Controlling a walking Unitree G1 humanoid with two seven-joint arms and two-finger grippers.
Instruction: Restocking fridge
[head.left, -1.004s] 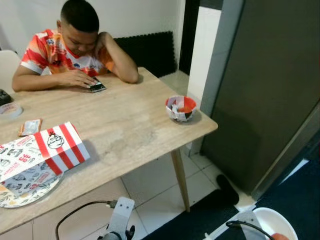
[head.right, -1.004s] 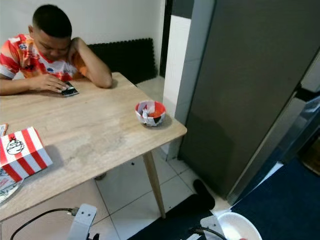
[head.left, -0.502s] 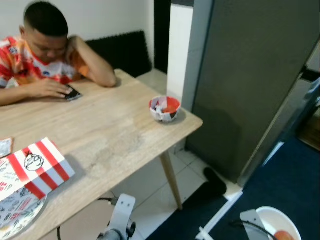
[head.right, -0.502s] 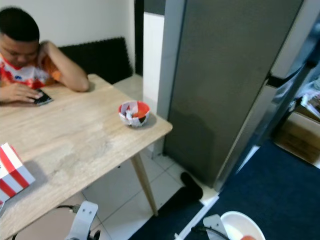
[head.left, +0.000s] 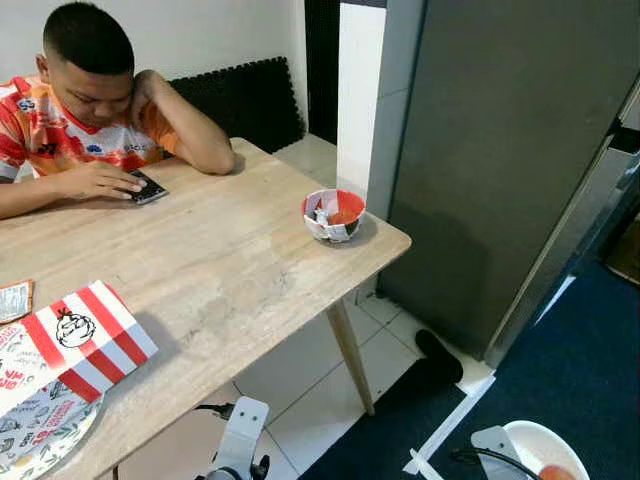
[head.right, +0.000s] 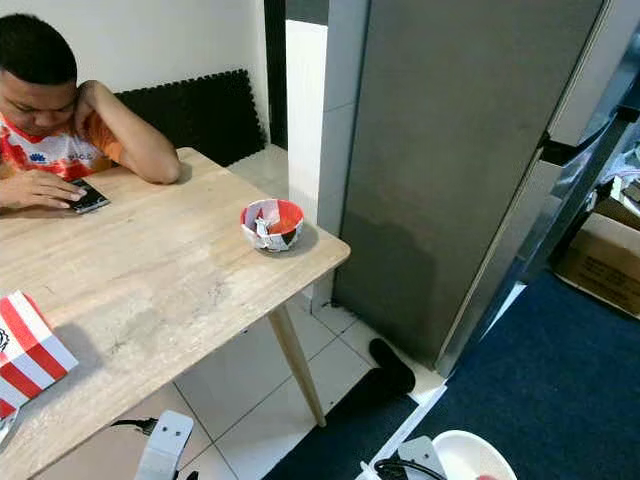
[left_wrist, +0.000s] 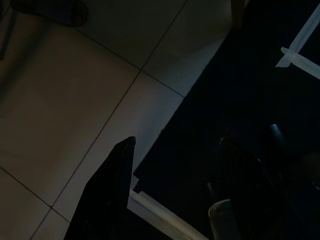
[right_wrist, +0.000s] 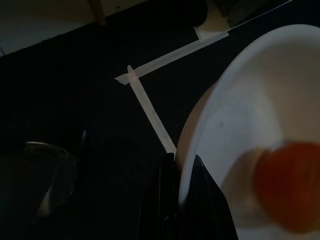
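Observation:
My right gripper (right_wrist: 181, 166) is shut on the rim of a white bowl (right_wrist: 250, 100), which holds a round orange-red fruit (right_wrist: 287, 185). The bowl (head.left: 548, 448) hangs low at the bottom right, above a dark blue mat. The tall grey fridge (head.left: 500, 150) stands ahead on the right, past the table's corner, with its plain side facing me. My left gripper (left_wrist: 175, 145) hangs open well above the floor, over pale tiles and the mat's edge, with nothing between its fingers.
A wooden table (head.left: 230, 270) fills the left, where a person (head.left: 90, 110) sits with a phone. On it are a red and white bowl (head.left: 334, 214) near the corner and a striped box (head.left: 85, 335). On the floor are a black slipper (head.left: 438, 356), white tape (head.left: 450, 425) and a cardboard box (head.right: 605, 260).
The whole picture has shifted as the camera turned right toward the fridge. The white bowl stays held in my right gripper. The left arm still hangs well above the floor.

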